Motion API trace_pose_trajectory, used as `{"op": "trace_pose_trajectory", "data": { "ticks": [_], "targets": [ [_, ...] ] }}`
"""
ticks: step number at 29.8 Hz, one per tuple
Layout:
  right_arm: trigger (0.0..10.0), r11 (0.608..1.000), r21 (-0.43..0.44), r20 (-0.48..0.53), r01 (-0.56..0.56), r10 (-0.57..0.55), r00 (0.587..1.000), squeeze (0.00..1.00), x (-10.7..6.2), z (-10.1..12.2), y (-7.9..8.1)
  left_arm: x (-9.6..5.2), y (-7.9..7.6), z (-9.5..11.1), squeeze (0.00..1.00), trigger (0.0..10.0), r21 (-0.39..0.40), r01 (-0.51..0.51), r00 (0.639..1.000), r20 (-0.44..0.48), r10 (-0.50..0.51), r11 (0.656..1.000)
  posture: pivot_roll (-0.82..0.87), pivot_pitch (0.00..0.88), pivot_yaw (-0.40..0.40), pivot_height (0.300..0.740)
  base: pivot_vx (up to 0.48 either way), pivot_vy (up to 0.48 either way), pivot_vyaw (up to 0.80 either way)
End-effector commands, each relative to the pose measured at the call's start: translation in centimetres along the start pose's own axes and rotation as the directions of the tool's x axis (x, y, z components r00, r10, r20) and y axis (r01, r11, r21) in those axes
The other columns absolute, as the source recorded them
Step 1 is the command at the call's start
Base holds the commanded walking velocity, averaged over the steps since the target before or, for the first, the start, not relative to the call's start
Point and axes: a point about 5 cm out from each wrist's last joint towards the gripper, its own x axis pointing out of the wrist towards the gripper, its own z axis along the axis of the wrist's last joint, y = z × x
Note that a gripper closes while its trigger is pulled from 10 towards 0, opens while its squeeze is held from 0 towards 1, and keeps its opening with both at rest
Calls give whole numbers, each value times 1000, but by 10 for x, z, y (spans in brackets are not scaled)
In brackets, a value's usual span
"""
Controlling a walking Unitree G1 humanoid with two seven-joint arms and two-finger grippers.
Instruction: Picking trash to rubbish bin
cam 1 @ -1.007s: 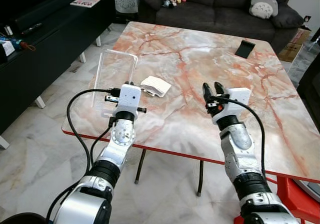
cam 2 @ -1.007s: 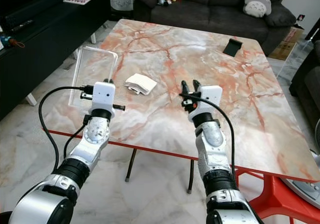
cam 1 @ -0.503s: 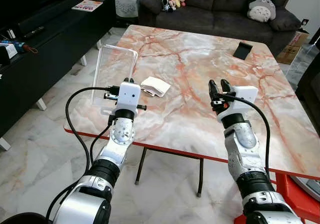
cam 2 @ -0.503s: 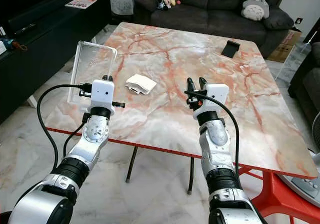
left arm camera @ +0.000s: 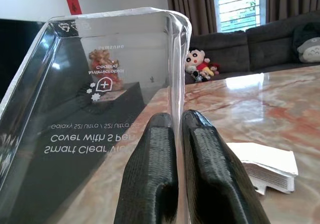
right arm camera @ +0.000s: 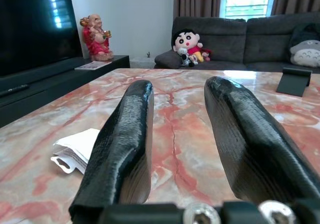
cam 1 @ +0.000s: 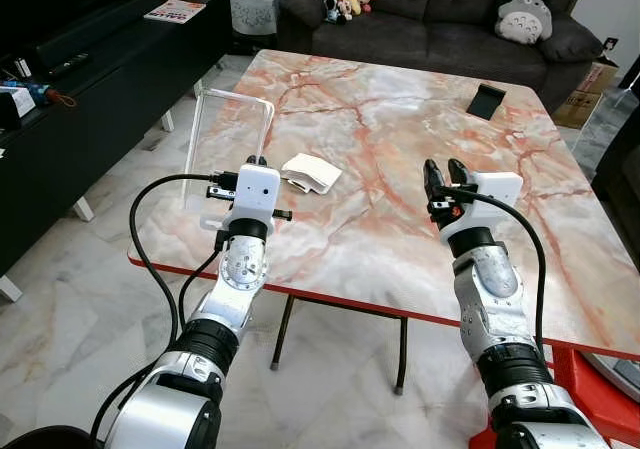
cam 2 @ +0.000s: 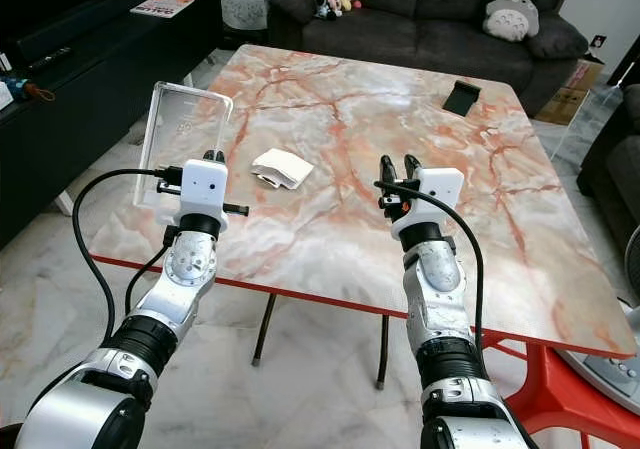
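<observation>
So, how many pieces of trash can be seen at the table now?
2: a clear plastic package clamped upright in the left gripper at the table's left edge, and a folded white paper lying beside it.

My table [cam 1: 380, 139] was pink-veined marble with a red rim. On it lay a folded white paper [cam 1: 311, 172] at about ten o'clock from its middle, and a black stand [cam 1: 489, 100] at two o'clock.

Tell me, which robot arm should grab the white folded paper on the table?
Probably the right. The right gripper is open and holds nothing, with the white folded paper lying ahead on its left side. The left gripper is nearer but already shut on the clear plastic package.
</observation>
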Motion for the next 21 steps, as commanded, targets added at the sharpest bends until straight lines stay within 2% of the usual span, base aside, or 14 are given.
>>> {"op": "trace_pose_trajectory", "data": {
  "ticks": [1, 14, 21],
  "targets": [
    [10000, 999, 16, 5, 30, -30, 1000, 0, -1, -1, -4, 3, 0, 5, 0, 10000, 2, 9, 1000, 21, -9, 1000, -60, 11, -50, 740, 0, 0, 0],
    [10000, 998, 34, 6, 58, -58, 998, 0, -5, -6, -1, 9, 3, 9, 0, 10000, 19, 37, 999, 32, -38, 999, -61, 5, -5, 740, 0, 0, 0],
    [10000, 998, 34, 9, 57, -58, 998, 0, -4, -5, -1, 9, -1, 9, 0, 10000, 9, 47, 998, 31, -47, 999, -66, 0, -11, 740, -175, 0, 0]
  ]
}}
